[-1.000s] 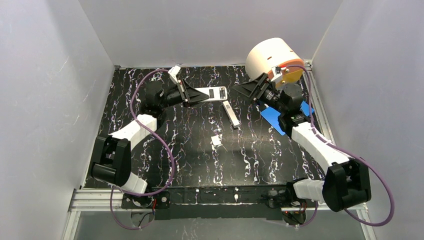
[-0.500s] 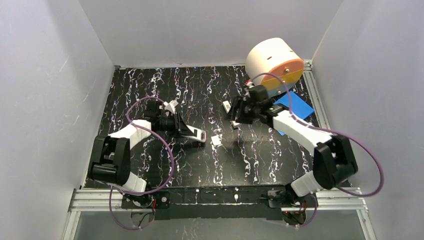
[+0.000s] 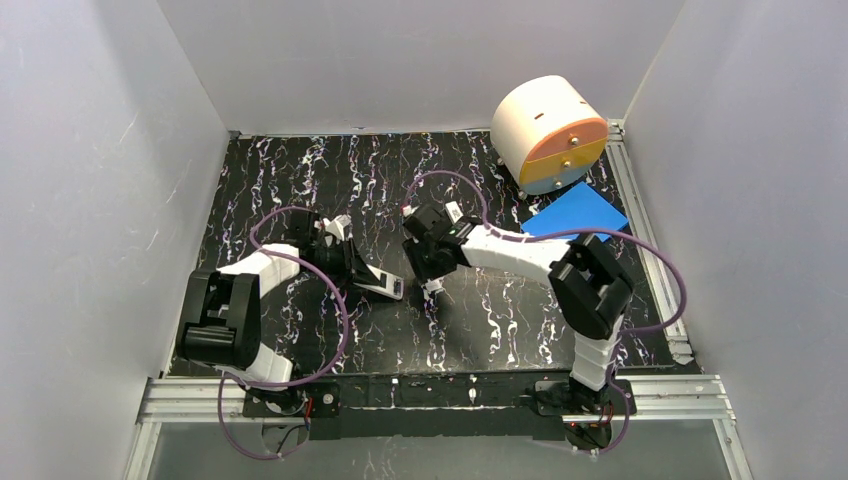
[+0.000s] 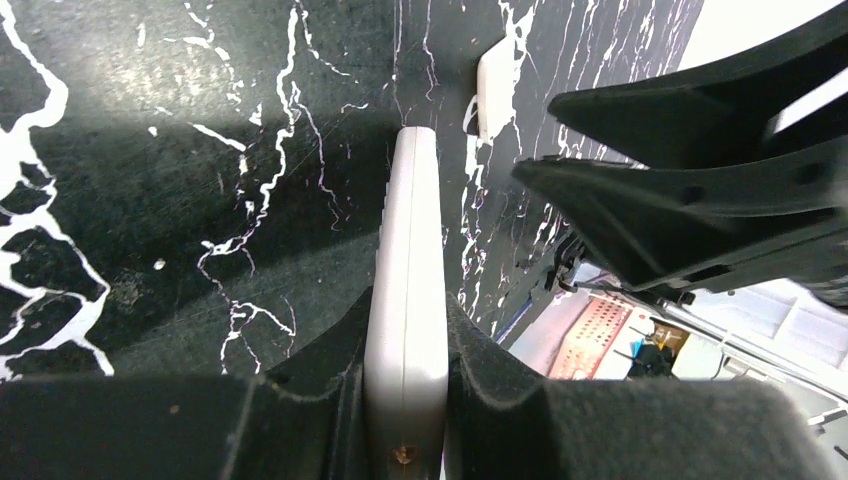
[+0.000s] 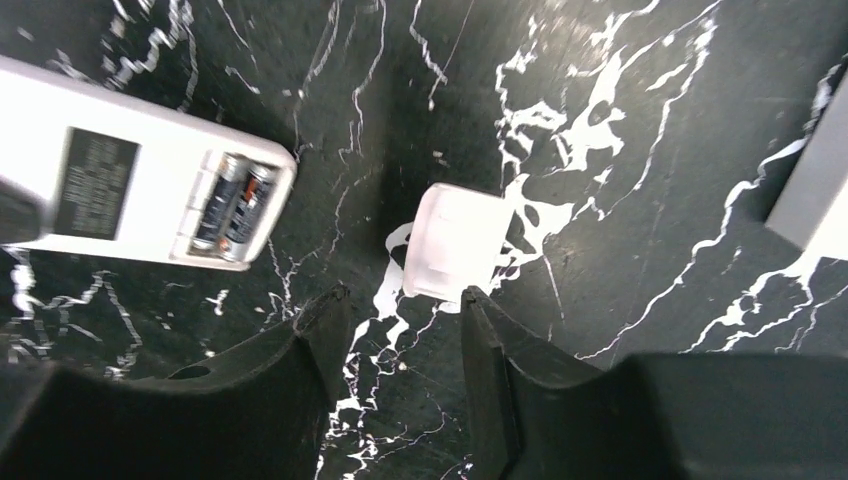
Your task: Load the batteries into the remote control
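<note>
My left gripper is shut on the remote control, a slim white bar held edge-on just left of the table's centre. Its open recess faces the right wrist camera, with two batteries lying side by side inside. A small white cover piece lies on the black marbled table next to the remote's end. My right gripper hangs open just short of this cover, nothing between its fingers. One fingertip is at the cover's near corner.
A white drum with an orange and blue face stands at the back right, with a blue sheet in front of it. Another white bar lies right of the cover. White walls close in the table on three sides.
My left arm has brought the remote down from the back centre to the table's middle. My right arm has swung left from the drum to the cover, its jaws narrowing.
</note>
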Controlling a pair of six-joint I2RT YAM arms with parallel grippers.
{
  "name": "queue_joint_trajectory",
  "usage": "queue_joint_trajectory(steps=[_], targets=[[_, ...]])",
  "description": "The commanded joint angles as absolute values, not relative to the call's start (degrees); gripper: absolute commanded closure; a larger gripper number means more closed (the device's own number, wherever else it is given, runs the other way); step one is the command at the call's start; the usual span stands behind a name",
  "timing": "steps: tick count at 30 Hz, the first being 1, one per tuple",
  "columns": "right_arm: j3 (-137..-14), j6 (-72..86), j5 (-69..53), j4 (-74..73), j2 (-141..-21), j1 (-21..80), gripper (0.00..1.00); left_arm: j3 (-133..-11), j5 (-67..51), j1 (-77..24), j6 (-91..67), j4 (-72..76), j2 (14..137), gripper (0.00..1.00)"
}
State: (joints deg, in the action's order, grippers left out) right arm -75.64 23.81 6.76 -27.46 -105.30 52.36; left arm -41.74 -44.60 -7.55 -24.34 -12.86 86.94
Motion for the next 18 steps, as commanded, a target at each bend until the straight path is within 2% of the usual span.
queue_joint_trajectory(steps=[1, 4, 7, 13, 18], targets=[[-79.81, 21.01, 10.71, -31.84, -108.1, 54.48, 0.47, -39.6, -41.92, -6.01, -24.65, -13.82, 84.87, 1.0], [-81.99, 21.19, 12.15, -32.89, -110.89, 55.18, 0.49, -39.53, -42.54, -5.74, -24.38, -13.88, 84.99, 1.0], [-83.55, 20.97, 14.32, -32.88, -112.77, 55.75, 0.56, -39.62, -42.92, -5.56, -24.35, -14.05, 84.75, 1.0], [-85.55, 21.0, 15.47, -34.1, -115.37, 55.93, 0.63, -39.98, -43.79, -5.27, -24.35, -14.06, 84.74, 1.0], [-84.73, 22.74, 16.27, -34.99, -115.75, 56.07, 0.73, -40.49, -44.03, -5.22, -24.22, -14.12, 85.02, 1.0]])
